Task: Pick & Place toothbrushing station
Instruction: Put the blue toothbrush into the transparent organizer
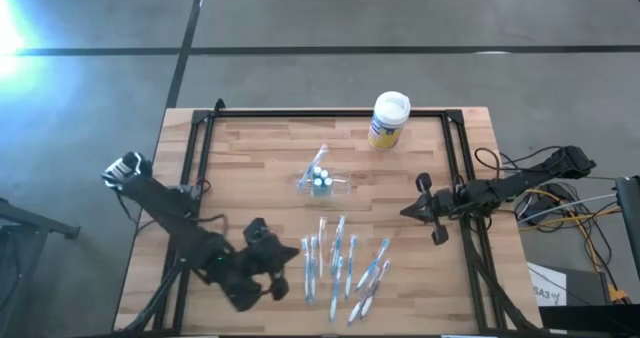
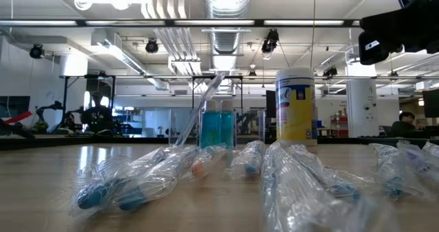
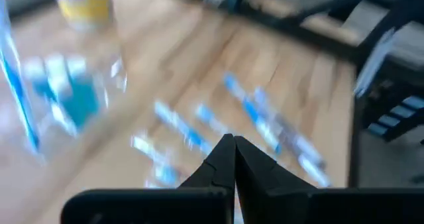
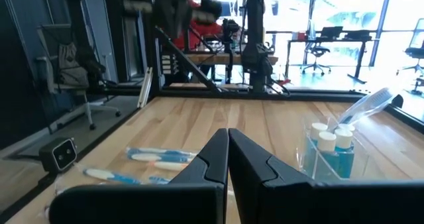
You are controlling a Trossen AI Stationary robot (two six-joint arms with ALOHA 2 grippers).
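Toothbrushing station sits mid-table, clear holder w/ white-capped bottles of blue liquid inside, 1 wrapped brush leaning out, just ahead of the spread of wrapped toothbrushes and well short of the yellow canister. Left gripper is at the near-left edge of that spread, fingers pinched tight, can't see anything caught btwn them; right gripper waits at the right side, also closed, empty. Looks like the pick step, so next it prob needs to open & lower to grasp a brush, then carry it to the holder.

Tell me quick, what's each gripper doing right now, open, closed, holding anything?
Left gripper: closed, holding nothing, beside the wrapped toothbrushes.
Right gripper: closed, empty, waiting at the table's right edge.
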